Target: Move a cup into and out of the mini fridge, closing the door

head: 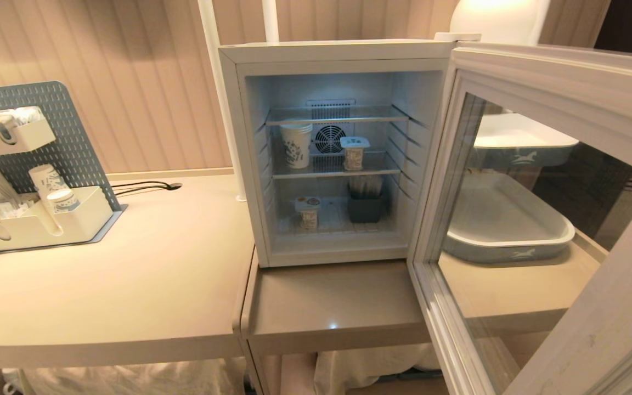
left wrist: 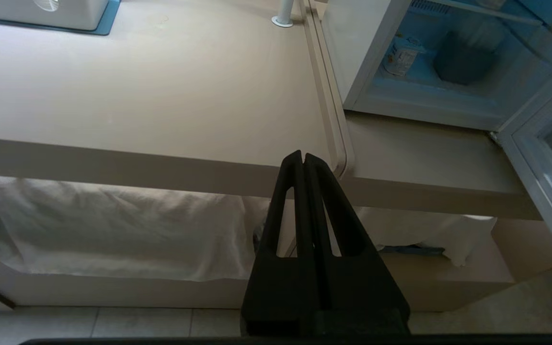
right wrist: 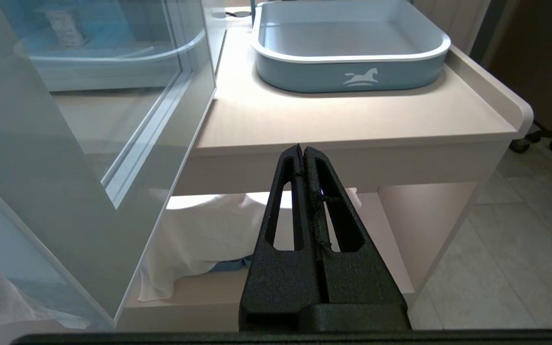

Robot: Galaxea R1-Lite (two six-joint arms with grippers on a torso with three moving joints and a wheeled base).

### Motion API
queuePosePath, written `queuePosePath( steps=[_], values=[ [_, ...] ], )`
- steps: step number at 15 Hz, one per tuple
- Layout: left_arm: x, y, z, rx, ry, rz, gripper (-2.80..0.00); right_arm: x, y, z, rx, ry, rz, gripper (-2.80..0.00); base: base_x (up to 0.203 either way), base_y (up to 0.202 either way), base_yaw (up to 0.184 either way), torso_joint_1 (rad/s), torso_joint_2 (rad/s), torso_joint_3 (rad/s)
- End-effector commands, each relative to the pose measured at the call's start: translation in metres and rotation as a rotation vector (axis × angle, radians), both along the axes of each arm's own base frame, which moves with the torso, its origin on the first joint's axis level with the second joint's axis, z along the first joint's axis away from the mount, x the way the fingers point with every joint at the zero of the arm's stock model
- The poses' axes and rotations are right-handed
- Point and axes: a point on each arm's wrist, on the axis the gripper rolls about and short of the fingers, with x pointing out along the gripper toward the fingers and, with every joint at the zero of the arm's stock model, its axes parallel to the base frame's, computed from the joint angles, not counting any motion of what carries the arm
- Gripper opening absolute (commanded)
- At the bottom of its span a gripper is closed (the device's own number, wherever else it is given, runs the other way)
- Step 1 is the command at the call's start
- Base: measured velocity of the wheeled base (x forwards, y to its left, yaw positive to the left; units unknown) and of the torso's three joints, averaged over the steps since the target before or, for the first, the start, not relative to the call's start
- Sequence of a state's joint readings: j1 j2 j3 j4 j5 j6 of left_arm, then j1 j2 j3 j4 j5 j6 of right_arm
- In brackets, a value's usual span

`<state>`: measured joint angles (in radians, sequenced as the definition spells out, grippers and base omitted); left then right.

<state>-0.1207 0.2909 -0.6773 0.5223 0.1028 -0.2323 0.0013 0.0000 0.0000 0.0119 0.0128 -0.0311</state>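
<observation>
The white mini fridge (head: 338, 52) stands with its door (head: 568, 74) swung wide to the right. One small white cup (head: 355, 152) with a foil lid sits on the middle glass shelf. A second cup like it (head: 308, 211) rests on the fridge floor (left wrist: 400, 56). Neither arm shows in the head view. My left gripper (left wrist: 303, 155) is shut and empty, low in front of the table's front edge, left of the fridge. My right gripper (right wrist: 303, 148) is shut and empty, below the counter edge beside the door (right wrist: 41, 158).
A tall paper cup (head: 296, 145) shares the middle shelf, and a dark bin (head: 365, 204) stands on the fridge floor. A pegboard organiser with paper cups (head: 36, 219) sits at the left of the table. A grey-blue tray (right wrist: 352, 52) lies right of the fridge. White cloth (left wrist: 113, 230) hangs under the table.
</observation>
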Motion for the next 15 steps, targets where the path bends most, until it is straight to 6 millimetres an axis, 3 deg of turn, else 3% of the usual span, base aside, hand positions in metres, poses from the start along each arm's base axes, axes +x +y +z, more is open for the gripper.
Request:
queuePosePath(
  steps=[1,4,10,12,15],
  values=[
    [0.0,0.003,-0.004,-0.046,-0.004,0.156,-2.8,0.0,0.0,0.0,-0.002,0.006,0.001,-2.8,0.0,0.0,0.0,0.0,0.0,0.0],
    [0.01,0.004,-0.023,-0.107,0.037,0.311,-2.8,0.0,0.0,0.0,-0.006,0.01,0.003,-2.8,0.0,0.0,0.0,0.0,0.0,0.0],
    [0.009,-0.003,-0.019,-0.19,-0.023,0.379,-2.8,0.0,0.0,0.0,-0.006,0.019,0.003,-2.8,0.0,0.0,0.0,0.0,0.0,0.0],
    [0.008,-0.005,-0.035,-0.197,0.007,0.323,-2.8,0.0,0.0,0.0,-0.006,0.013,0.003,-2.8,0.0,0.0,0.0,0.0,0.0,0.0],
    [-0.008,-0.008,-0.073,-0.09,-0.099,0.125,-2.8,0.0,0.0,0.0,-0.006,0.013,0.003,-2.8,0.0,0.0,0.0,0.0,0.0,0.0]
  ],
)
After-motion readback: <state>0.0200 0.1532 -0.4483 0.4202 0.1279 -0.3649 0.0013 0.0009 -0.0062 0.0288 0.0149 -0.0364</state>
